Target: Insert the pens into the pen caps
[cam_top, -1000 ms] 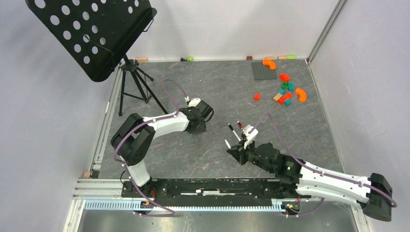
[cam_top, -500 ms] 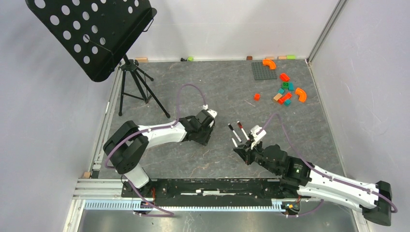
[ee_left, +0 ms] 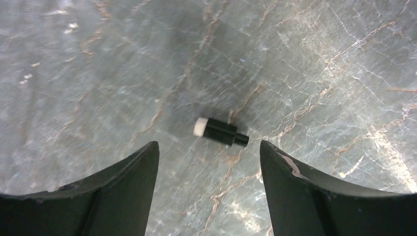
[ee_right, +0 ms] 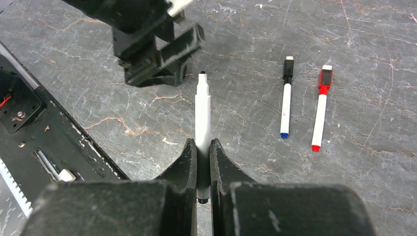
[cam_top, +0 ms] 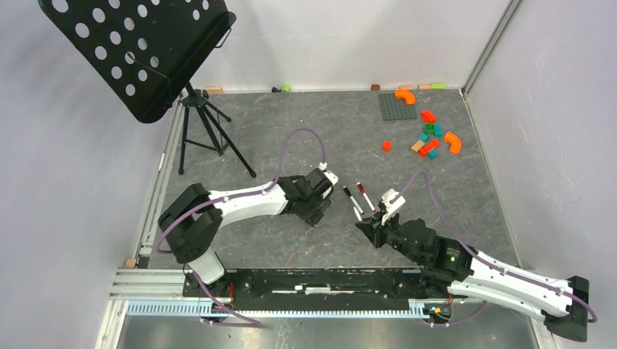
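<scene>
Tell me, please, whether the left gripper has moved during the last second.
Yes. In the top view the left gripper has travelled rightward and slightly toward the near edge, ending farther from the black tripod.

3 pens (ee_right: 202, 115), 1 loose blk cap (ee_left: 220, 132)

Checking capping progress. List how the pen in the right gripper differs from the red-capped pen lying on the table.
The gripped pen has a bare tip; the red-capped pen has its tip covered. The gripped pen is clamped in the right gripper; the red-capped pen lies free on the table. Both have white barrels.
</scene>
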`<action>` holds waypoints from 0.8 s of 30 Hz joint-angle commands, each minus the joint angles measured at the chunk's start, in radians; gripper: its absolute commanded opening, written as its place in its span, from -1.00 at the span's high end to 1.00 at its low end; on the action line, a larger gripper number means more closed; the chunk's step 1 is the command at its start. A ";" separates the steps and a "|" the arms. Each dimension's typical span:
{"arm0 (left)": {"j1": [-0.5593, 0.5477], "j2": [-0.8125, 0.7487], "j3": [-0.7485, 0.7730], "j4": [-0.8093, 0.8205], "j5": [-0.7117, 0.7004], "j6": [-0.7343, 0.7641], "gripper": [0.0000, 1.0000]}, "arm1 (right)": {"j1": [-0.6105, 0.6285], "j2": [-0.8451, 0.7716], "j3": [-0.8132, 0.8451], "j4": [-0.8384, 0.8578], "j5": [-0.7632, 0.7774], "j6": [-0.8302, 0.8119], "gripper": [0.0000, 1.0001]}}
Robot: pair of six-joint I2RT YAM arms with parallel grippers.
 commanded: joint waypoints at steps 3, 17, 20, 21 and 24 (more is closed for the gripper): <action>-0.016 -0.195 0.063 -0.121 -0.272 -0.240 -0.65 | 0.006 -0.006 0.057 0.013 0.043 -0.009 0.99; 0.032 -0.336 -0.054 -0.249 -0.550 -0.957 -0.99 | 0.006 -0.048 0.060 0.001 0.093 0.006 0.98; 0.027 -0.282 0.005 -0.299 -0.403 -1.028 -0.83 | 0.006 -0.046 0.056 0.002 0.092 0.011 0.98; 0.018 -0.265 0.016 -0.302 -0.378 -1.047 -0.78 | 0.006 -0.046 0.054 0.002 0.093 0.013 0.98; -0.016 -0.220 0.020 -0.258 -0.352 -1.086 -0.77 | 0.006 -0.054 0.046 0.002 0.093 0.020 0.98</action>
